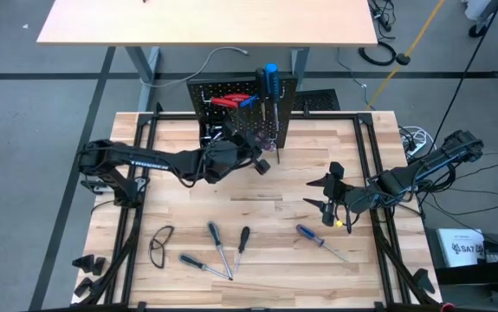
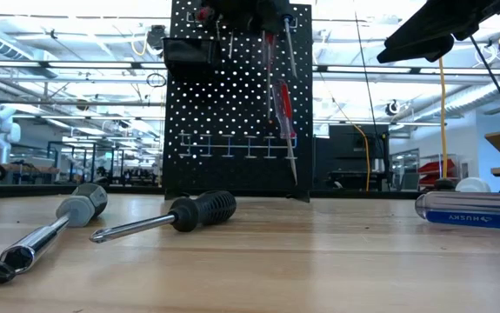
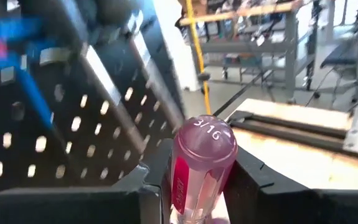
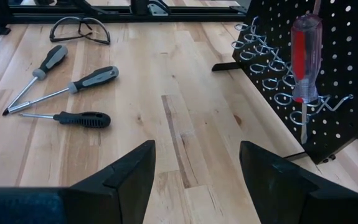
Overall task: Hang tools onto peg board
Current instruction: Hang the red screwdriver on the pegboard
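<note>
Red clear-handled screwdriver (image 3: 198, 168) clenched in your left gripper (image 1: 260, 163), right at the peg board (image 1: 231, 108).
Right gripper (image 1: 328, 198) hangs released at three o'clock; bare tabletop (image 1: 274, 217) between.

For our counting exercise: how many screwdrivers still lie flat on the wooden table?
4: three grouped near the front, a grey-handled one, a grey-handled one and a black-handled one; a blue-handled one lies further right. None seems hidden.

Safety glasses (image 1: 161, 244) (near table edge (image 1: 257, 302))

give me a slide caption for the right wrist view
Open right gripper hovers over the table, facing three screwdrivers, safety glasses and the peg board.
</note>
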Controlling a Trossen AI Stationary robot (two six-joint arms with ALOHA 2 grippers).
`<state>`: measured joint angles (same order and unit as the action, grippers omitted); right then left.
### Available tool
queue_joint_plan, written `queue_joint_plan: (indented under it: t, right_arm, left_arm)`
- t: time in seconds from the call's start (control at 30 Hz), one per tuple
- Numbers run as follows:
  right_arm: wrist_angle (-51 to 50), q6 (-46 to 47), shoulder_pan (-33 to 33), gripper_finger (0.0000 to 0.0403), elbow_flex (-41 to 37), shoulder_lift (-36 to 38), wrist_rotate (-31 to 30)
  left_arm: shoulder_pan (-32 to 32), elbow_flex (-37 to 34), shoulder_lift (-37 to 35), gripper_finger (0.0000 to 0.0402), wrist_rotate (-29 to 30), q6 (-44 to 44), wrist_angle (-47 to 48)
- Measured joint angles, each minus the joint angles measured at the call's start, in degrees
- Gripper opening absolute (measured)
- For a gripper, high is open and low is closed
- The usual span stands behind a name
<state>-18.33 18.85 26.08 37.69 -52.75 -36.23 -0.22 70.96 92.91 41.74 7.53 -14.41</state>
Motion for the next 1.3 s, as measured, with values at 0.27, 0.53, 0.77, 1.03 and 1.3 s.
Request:
queue_joint_plan:
  t: [0.27,0.53,0.77,1.03,1.3]
  right_arm:
    - [-0.03,-0.01,0.0,0.0224,0.0,0.0,0.0]
    - [-0.68,-3.5,-0.84,0.0224,0.0,0.0,-0.49]
    - [-7.63,-1.79,-2.08,0.0224,0.0,0.0,-1.75]
    - [-6.65,-7.73,-2.18,0.0224,0.0,0.0,-1.82]
    - [-5.84,-10.21,-2.15,0.0224,0.0,0.02,0.3]
  left_arm:
    - [-3.95,2.31,-0.07,0.0097,11.49,0.31,0.23]
    - [-7.9,2.31,0.52,0.0097,20.26,-11.64,-0.25]
    - [-10.65,2.27,5.69,0.0097,27.7,-21.05,-0.61]
    - [-14.19,2.25,10.47,0.0097,38.4,-26.16,-4.66]
    - [-10.79,2.25,12.33,0.0097,38.64,-26.29,-6.54]
